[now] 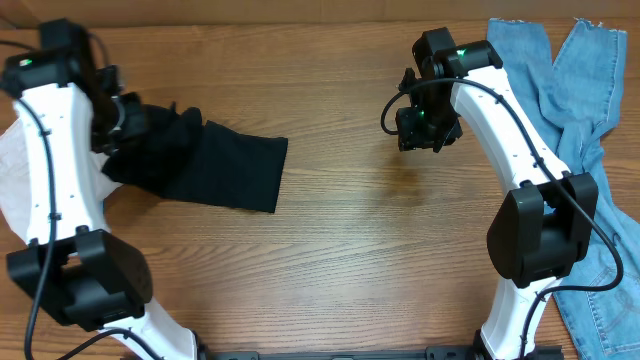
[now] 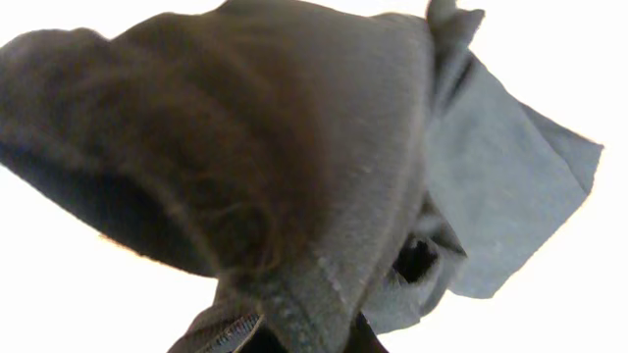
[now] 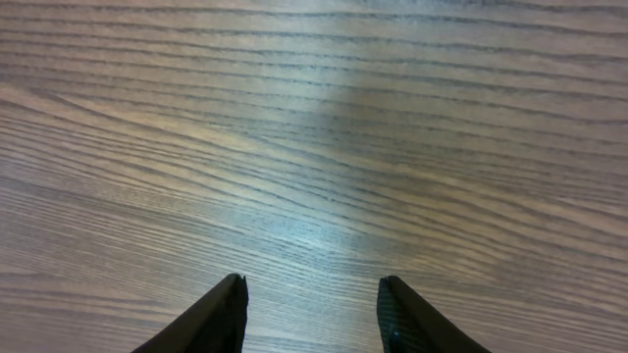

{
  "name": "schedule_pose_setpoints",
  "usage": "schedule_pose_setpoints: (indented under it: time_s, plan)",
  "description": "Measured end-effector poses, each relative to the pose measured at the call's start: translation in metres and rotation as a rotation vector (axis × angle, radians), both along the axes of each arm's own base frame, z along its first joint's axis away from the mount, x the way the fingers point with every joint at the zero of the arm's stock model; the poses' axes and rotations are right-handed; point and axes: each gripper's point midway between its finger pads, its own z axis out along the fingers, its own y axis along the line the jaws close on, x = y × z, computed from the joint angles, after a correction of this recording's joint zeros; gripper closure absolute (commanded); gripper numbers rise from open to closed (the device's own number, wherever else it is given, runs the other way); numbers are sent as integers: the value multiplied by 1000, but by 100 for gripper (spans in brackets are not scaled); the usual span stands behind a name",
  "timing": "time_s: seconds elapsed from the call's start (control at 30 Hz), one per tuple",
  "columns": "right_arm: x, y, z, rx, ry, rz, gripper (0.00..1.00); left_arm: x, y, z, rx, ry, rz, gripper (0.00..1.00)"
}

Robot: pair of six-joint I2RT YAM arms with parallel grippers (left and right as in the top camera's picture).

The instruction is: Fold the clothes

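A black garment (image 1: 215, 165) lies on the left part of the wooden table, its left end bunched and lifted. My left gripper (image 1: 125, 115) is shut on that bunched end; in the left wrist view the black cloth (image 2: 294, 176) hangs from the jaws (image 2: 304, 328) and fills the frame. My right gripper (image 1: 425, 130) hovers over bare wood at the upper right of centre. Its fingers (image 3: 312, 304) are open and empty. Blue jeans (image 1: 570, 80) lie at the right edge, under the right arm.
A white cloth (image 1: 12, 170) lies at the left edge behind the left arm. The wooden table (image 1: 380, 230) runs between the black garment and the jeans.
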Motion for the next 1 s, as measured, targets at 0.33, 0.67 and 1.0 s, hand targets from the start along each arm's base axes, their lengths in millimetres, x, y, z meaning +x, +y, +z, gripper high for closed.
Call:
schedule_pose_setpoints:
  time_s: [0.33, 0.67, 1.0]
  plan:
    - [-4, 0, 0, -1, 15, 0, 54, 8, -84, -7, 116, 46, -253, 92]
    - [-6, -1, 0, -3, 24, 0, 54, -2, -122, -52, 156, 221, -378, 95]
    - [-7, -1, 0, -4, 28, 0, 54, -11, -143, -63, 170, 278, -444, 94]
